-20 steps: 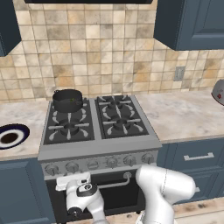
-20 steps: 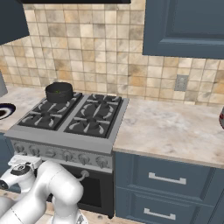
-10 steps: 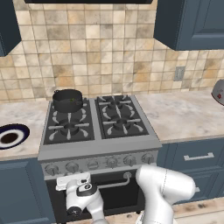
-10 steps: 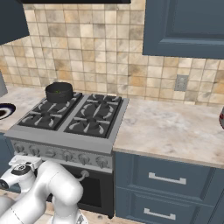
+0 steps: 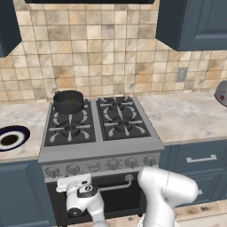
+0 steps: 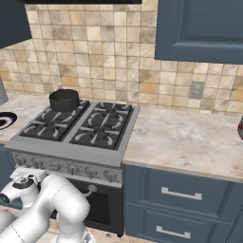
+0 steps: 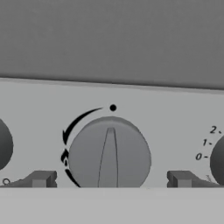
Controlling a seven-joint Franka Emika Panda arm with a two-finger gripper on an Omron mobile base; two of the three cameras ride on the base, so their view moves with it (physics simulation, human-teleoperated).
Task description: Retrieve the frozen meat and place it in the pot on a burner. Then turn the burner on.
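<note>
Stove front at the knob stage. The pot (image 5: 68, 101) stands on the rear-left burner (image 5: 69, 108) of 4, and a speck of green shows inside it in the left base view, most likely the frozen meat (image 5: 72, 101), though it is too small to be sure. The claw (image 7: 109, 179) is low in front of the control panel (image 5: 102, 164), its 2 tips spread wide, 1 on each side of a round grey knob (image 7: 110, 153) and touching nothing; the hand view shows the knob's raised ridge pointing up at a black dot, with a curved arrow sweeping round its left side. Judged from this, what remains is the lighting of the burner. The knob should handle as a stiff, smooth, rigid disc, apt to slip under a light pinch; the best hold looks to be across its rim or ridge, tips squarely opposed, then a turn along the arrow. A dark-rimmed plate (image 5: 11, 138) lies on the surface (image 5: 186, 117) left of the stove.
</note>
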